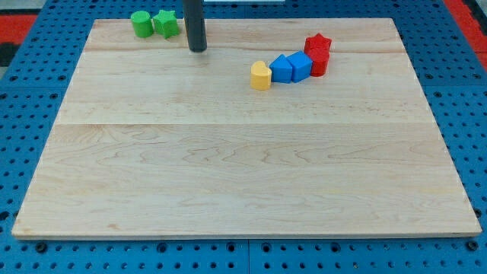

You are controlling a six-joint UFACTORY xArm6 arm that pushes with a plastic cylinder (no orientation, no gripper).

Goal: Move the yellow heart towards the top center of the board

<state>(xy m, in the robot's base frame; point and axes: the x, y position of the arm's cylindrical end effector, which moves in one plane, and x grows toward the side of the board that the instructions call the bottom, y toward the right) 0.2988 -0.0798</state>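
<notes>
The yellow heart lies on the wooden board right of centre in the upper part. It touches a blue block on its right. My tip rests on the board near the view's top, left of centre. It is well to the left of the yellow heart and slightly above it, not touching any block.
A second blue block sits beside the first. A red star and a red block stand at their right. A green cylinder and a green star sit at the top left, just left of my tip.
</notes>
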